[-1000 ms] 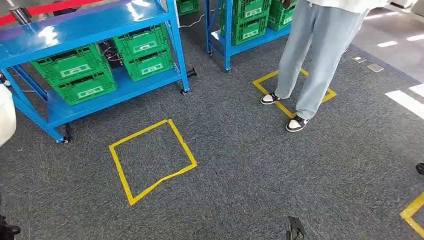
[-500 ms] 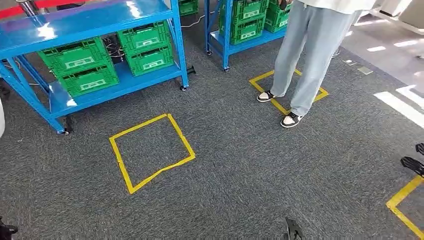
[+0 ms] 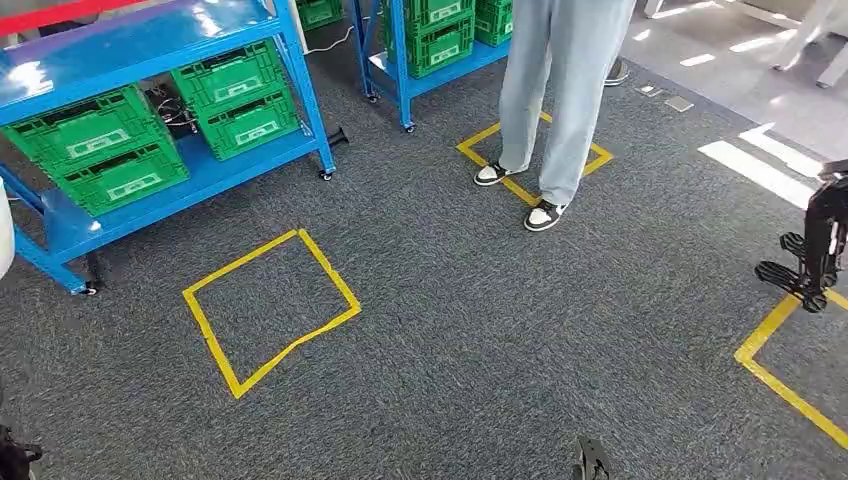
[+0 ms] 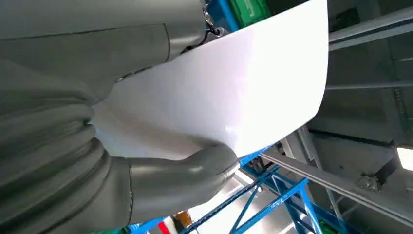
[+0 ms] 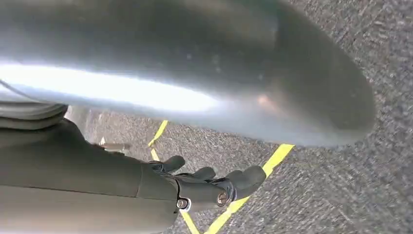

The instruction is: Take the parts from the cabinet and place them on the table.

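Observation:
My left hand (image 4: 97, 161) grips a smooth white curved part (image 4: 234, 92), thumb pressed on its edge; a sliver of that white part (image 3: 4, 240) shows at the left border of the head view. The blue cabinet (image 3: 130, 45) stands at the upper left with green crates (image 3: 95, 150) on its lower shelf. My right hand (image 5: 204, 183) hangs above the grey carpet with its fingers loosely extended and nothing in them.
A person in light jeans (image 3: 560, 90) stands on a yellow tape square (image 3: 530, 165). A second blue rack (image 3: 400, 60) stands behind. Another tape square (image 3: 265, 310) marks the carpet ahead. The black legs of another robot and a yellow tape line (image 3: 780, 370) lie at right.
The whole picture has slid left and up: the camera has turned to the right. The black robot legs and yellow line at right came further into view. My left hand still holds the white part.

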You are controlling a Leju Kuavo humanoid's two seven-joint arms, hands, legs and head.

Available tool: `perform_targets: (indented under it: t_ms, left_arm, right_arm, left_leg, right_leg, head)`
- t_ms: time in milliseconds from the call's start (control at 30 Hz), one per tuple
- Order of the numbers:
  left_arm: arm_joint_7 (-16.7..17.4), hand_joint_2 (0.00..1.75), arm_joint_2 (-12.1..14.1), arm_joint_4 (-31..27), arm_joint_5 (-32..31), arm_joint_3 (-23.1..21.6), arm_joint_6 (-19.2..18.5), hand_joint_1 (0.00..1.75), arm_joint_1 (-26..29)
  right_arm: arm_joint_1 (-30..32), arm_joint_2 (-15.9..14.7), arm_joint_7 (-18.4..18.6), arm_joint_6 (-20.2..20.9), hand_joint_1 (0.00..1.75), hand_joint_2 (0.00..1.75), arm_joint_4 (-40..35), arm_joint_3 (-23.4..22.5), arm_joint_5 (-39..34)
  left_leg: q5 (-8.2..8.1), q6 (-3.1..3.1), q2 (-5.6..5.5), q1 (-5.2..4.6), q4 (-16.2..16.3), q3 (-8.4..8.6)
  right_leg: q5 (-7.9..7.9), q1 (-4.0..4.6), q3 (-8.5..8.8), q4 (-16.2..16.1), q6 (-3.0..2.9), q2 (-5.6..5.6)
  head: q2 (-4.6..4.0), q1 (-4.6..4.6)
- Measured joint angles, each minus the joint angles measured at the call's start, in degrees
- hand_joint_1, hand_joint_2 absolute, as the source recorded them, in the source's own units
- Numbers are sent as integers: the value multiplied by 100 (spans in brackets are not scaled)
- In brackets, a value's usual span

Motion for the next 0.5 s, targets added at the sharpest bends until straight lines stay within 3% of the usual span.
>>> perform_targets:
  t_ms: [33,100,133,167,233,300,333,367,400,467,500]
  left_arm:
    - [0,175,0,15,-2,-7,4,175,-2]
    - [0,175,-2,20,-11,-15,4,175,-12]
    - [0,175,-2,20,-22,-17,4,175,-23]
    - [0,175,-2,24,-44,-24,4,175,-34]
    - [9,175,-2,28,-48,-26,9,175,-37]
    - [7,175,-9,31,-52,-26,9,175,-52]
    - [9,175,-22,31,-52,-26,9,175,-81]
    - [9,175,-33,39,-55,-28,9,175,-97]
    - [7,175,-35,41,-55,-26,9,175,-100]
    - [11,175,-33,70,-55,-26,13,175,-98]
    - [11,175,-33,87,-57,-26,13,175,-97]
  right_arm:
    - [5,0,2,0,0,0,0,-2,0]
    - [1,2,2,0,0,0,0,-4,0]
    - [-2,7,2,0,0,0,0,-4,2]
    - [-3,13,0,2,0,0,0,-4,2]
    - [-7,13,0,2,0,0,0,-4,7]
    - [9,13,2,4,0,0,0,-4,7]
    - [13,13,2,6,0,0,0,-4,9]
    - [14,22,4,11,0,0,0,-4,9]
    - [0,24,0,11,0,0,0,-4,9]
    - [-16,17,0,11,0,0,0,-4,13]
    - [-8,17,0,22,0,0,0,-4,20]
  left_leg:
    - [124,7,-5,6,-114,72]
    - [589,45,-64,19,-963,525]
    - [808,75,-220,24,-1521,824]
    - [731,111,-514,30,-1804,945]
    - [775,143,-395,-17,-1811,906]
    - [821,230,-301,-40,-1821,906]
    - [891,294,-203,32,-1881,914]
    - [914,332,-149,14,-1889,900]
    - [925,358,-75,8,-1884,872]
    - [932,369,71,-6,-1863,822]
    - [933,369,140,-9,-1849,801]
  right_leg:
    - [20,-2,-17,1,14,60]
    - [55,-4,-37,8,43,186]
    - [73,-8,-40,9,70,243]
    - [97,-1,-66,14,109,288]
    - [150,-22,-121,0,192,379]
    - [218,-31,-145,-45,291,493]
    - [202,-52,-174,9,287,435]
    - [44,-6,-261,168,297,167]
    - [-214,-18,-438,535,319,11]
    - [-639,-16,-828,1442,366,-60]
    - [-714,-17,-934,1726,380,-63]
  head:
    - [0,-4]
    - [0,-4]
    - [0,-2]
    - [0,0]
    - [0,0]
    - [0,0]
    - [0,0]
    - [0,26]
    - [0,55]
    - [0,55]
    - [0,52]
